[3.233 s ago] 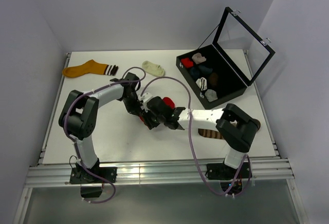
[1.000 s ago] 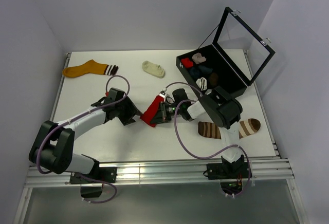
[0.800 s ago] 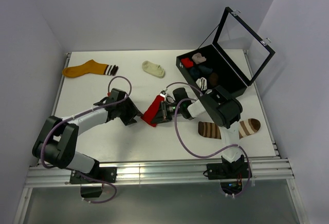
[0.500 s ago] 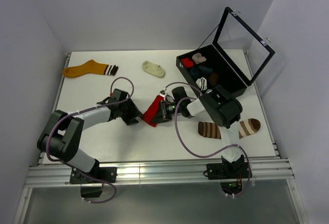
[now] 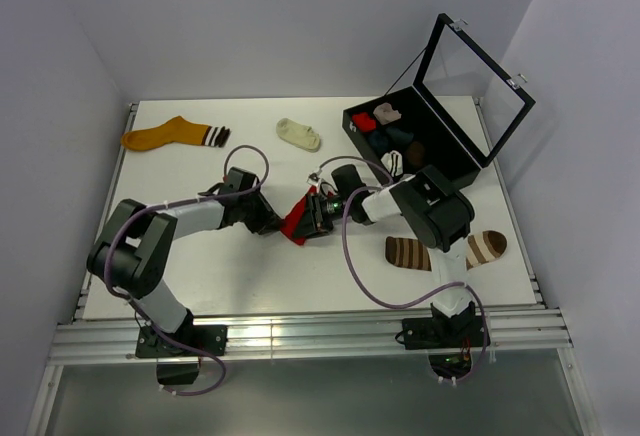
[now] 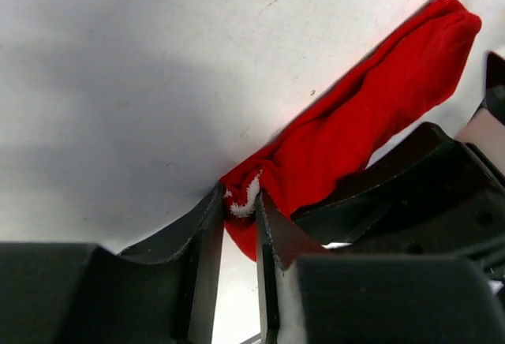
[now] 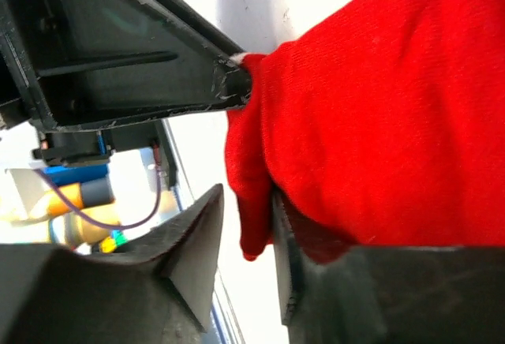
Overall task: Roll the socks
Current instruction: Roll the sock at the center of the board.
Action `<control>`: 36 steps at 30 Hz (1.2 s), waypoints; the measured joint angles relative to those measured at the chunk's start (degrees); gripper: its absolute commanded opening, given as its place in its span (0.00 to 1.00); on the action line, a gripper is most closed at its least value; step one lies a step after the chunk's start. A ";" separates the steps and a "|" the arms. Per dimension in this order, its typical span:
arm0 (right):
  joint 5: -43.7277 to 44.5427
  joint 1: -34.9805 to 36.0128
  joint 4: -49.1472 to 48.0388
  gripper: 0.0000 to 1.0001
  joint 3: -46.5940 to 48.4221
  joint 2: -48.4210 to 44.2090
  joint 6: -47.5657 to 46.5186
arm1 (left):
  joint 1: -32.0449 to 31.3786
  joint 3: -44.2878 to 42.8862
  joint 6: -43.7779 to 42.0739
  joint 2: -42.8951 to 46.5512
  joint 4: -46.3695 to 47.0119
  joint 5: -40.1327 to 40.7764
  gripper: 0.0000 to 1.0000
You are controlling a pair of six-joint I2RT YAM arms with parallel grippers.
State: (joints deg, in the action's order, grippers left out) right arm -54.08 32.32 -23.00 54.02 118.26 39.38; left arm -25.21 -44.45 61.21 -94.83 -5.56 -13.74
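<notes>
One red sock (image 5: 296, 219); long axis diagonal — near-left to far-right

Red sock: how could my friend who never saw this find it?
Find the middle of the white table, left of the open black box. The red sock is pinched by left fingers, with right fingers open around it. It's the only sock held; the orange sock, cream sock and striped sock lie alone.

The central sock (image 5: 298, 218) lies mid-worktop (image 5: 200, 266) between the left gripper (image 5: 278, 224) and right gripper (image 5: 314, 218), a long sock (image 5: 165, 135) in the far-left corner, an ankle sock (image 5: 298, 134) near the far edge, a case (image 5: 450, 181) far-right, a 4th sock (image 5: 405, 253) near the right edge.
</notes>
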 measured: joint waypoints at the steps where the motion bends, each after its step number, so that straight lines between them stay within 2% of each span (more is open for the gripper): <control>1: 0.79 0.07 1.11 0.43 0.11 -0.70 -0.83 | -0.04 -0.39 -0.04 -0.35 -0.13 0.02 0.25; 6: 8.79 0.94 9.68 0.49 0.44 -6.36 -7.19 | -0.39 -3.52 -0.55 -1.92 -3.37 0.42 0.25; 11: 25.16 4.26 21.07 0.51 1.51 -14.29 -15.52 | -0.74 -7.58 -2.29 -3.34 -8.92 1.77 0.25; 16: 41.57 10.64 26.16 0.51 2.49 -19.93 -22.34 | -0.81 -10.84 -4.59 -4.48 -13.57 3.13 0.26; 20: 51.76 16.94 27.04 0.47 4.37 -21.05 -28.09 | -0.90 -12.96 -6.01 -5.33 -16.63 3.93 0.26; 28: 60.57 24.39 26.51 0.45 7.17 -18.08 -35.67 | -1.09 -16.13 -7.61 -7.17 -20.35 4.17 0.26; 36: 64.92 26.77 24.46 0.45 7.54 -11.82 -37.88 | -1.14 -17.49 -8.52 -7.93 -21.86 4.17 0.27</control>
State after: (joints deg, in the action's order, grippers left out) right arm 10.83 59.09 1.45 61.56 106.43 1.50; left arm -26.35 -61.93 52.69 -102.76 -27.42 -9.56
